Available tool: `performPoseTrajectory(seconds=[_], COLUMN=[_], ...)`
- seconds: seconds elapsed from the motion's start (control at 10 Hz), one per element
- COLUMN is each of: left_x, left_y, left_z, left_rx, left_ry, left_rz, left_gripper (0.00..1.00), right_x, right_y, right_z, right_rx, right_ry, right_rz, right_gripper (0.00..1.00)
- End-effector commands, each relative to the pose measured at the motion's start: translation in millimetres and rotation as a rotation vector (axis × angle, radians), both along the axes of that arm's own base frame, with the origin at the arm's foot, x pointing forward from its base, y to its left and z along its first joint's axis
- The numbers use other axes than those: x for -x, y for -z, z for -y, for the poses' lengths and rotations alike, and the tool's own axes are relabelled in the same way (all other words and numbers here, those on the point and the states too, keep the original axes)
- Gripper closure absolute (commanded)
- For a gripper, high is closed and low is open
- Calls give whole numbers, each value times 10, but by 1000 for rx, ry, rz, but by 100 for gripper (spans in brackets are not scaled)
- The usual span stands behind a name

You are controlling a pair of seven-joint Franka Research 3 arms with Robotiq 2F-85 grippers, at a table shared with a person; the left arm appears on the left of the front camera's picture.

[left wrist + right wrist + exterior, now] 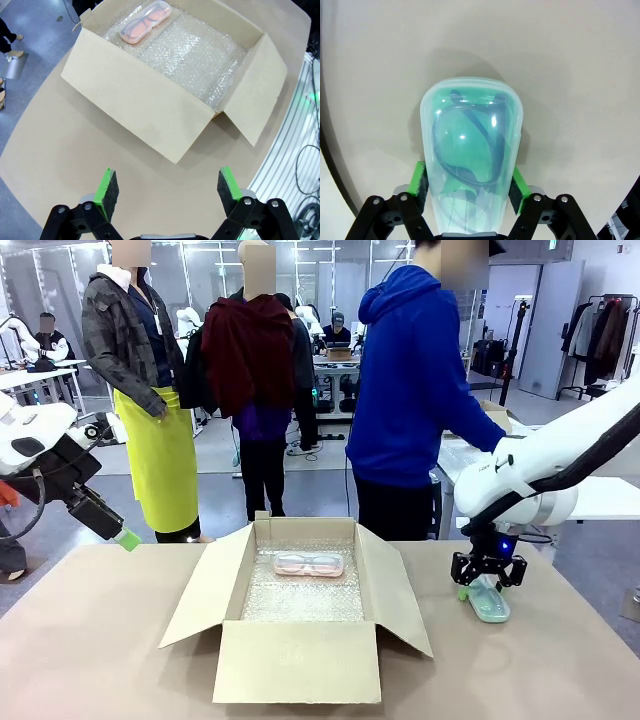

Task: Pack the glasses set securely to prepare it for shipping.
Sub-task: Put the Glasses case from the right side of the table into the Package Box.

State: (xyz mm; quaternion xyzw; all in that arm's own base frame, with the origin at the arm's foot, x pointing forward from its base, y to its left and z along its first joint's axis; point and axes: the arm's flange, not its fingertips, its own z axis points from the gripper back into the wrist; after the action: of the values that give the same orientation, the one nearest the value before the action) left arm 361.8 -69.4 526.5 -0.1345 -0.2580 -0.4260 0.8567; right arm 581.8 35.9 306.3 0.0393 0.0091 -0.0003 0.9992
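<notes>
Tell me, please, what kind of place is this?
Probably a large indoor robotics workshop set up for packing trials. A white robot arm works at a table that holds an open cardboard box lined with bubble wrap, and more work desks stand behind.

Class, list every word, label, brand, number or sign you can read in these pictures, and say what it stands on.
None can be read.
right arm: small dark marking on its white shell, perhaps lettering, too small to read.
cardboard box, pink case, mint green case: no print shows.
</notes>
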Motion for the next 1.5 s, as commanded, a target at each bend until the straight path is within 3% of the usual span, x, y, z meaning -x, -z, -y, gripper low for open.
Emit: performPoseTrajectory(seconds=[0.0, 0.1, 0.2, 0.5, 0.7, 0.9, 1.1, 1.3, 1.4], left_x=[-1, -1, -1, -1, -1, -1, -1, -1, -1], left_y=[-10, -10, -10, -10, -10, -10, -10, -10, -10], left_z=[-31, -31, -31, -31, -31, -31, -31, -31, -31], left_rx=[21, 21, 21, 21, 21, 21, 21, 21, 21], left_ry=[24, 24, 24, 24, 24, 24, 24, 24, 24], left_rz=[1, 1, 1, 1, 1, 1, 1, 1, 1], left_gripper=[0, 0, 0, 0, 0, 0, 0, 0, 0], right_x=[28, 44, 71, 309, 445, 560, 655, 559, 539], right_y=[38, -21, -156, -936, -1445, -1793, -2091, -2057, -1948], right_z=[-110, -128, -150, -186, -294, -489, -1126, -1989, -2446], right_rx=[40, 31, 15, -6, -7, -67, -42, 15, 39], right_ry=[25, 27, 25, -122, -308, -706, -1177, -1393, -1475], right_rz=[2, 9, 14, 21, 24, 85, 90, 107, 67], right_gripper=[57, 60, 77, 80, 80, 80, 80, 80, 80])
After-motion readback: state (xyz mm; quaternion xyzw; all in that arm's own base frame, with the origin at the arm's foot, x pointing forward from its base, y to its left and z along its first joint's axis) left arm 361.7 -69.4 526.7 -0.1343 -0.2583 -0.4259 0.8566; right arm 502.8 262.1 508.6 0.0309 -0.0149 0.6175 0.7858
